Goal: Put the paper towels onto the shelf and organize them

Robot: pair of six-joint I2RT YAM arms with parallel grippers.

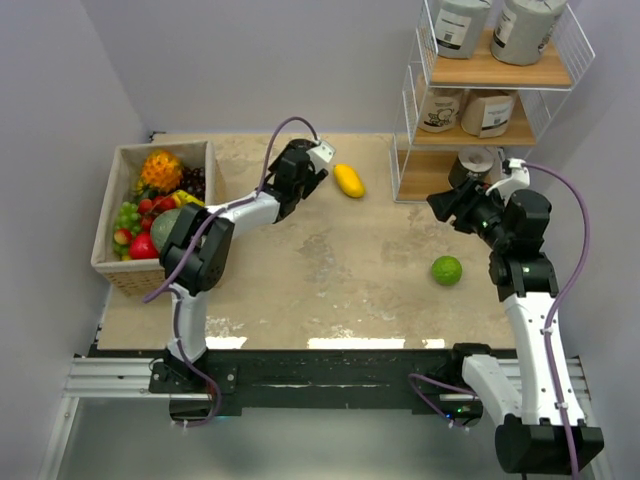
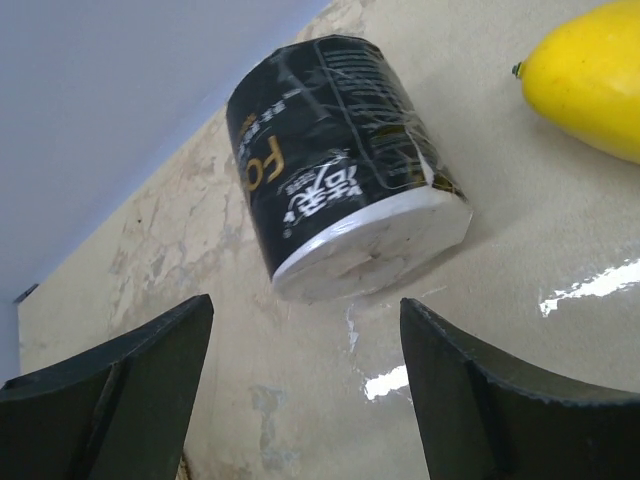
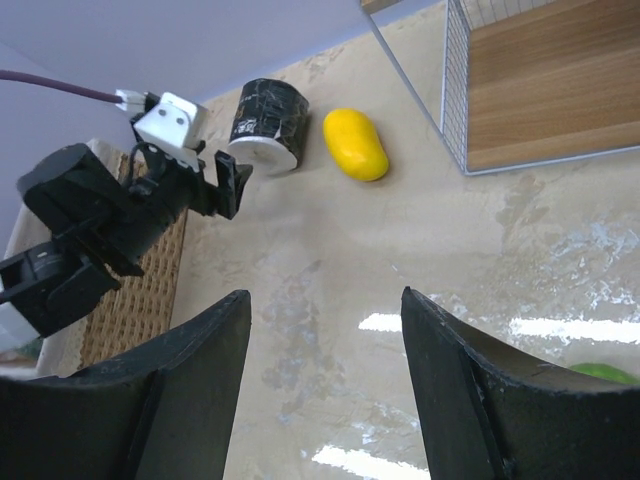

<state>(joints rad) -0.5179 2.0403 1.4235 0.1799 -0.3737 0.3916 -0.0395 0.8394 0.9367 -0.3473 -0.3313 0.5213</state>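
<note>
A black paper towel roll (image 2: 335, 160) lies on its side on the table, white end toward my left gripper (image 2: 305, 300), which is open and just short of it. The right wrist view shows the same roll (image 3: 268, 122) beside the left gripper (image 3: 225, 185). In the top view the left gripper (image 1: 316, 170) hides it. The shelf (image 1: 500, 72) holds two grey rolls (image 1: 525, 30) on top, two tan rolls (image 1: 490, 112) in the middle and one roll (image 1: 478, 160) on the bottom board. My right gripper (image 1: 436, 205) is open and empty before the shelf, above bare table (image 3: 325, 292).
A yellow mango (image 1: 348, 180) lies right of the black roll, between it and the shelf's bottom board (image 3: 540, 90). A green lime (image 1: 446, 270) lies near the right arm. A woven basket of fruit (image 1: 112, 265) stands at the left edge.
</note>
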